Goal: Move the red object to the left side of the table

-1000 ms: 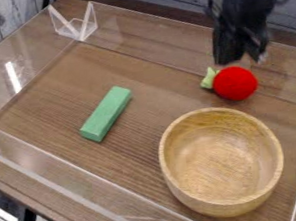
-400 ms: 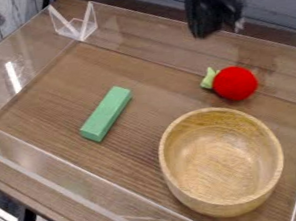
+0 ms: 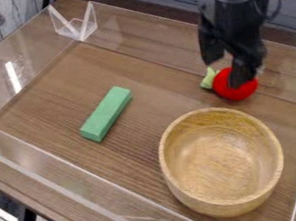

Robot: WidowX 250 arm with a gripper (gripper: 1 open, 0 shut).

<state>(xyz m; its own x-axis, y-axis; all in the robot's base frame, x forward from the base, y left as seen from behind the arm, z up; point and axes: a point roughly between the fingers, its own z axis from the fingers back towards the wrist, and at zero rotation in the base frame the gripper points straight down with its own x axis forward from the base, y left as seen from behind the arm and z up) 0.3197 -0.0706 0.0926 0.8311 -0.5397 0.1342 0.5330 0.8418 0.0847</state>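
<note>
One gripper (image 3: 229, 63), jaws spread, straddles the red toy fruit (image 3: 237, 86) at three o'clock; it needs a centred squeeze before any lift.

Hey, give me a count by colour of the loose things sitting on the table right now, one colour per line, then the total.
Red: 1, the toy fruit, under the robot's hand
Green: 1, the block
Light wood: 1, the bowl
Total: 3
</note>
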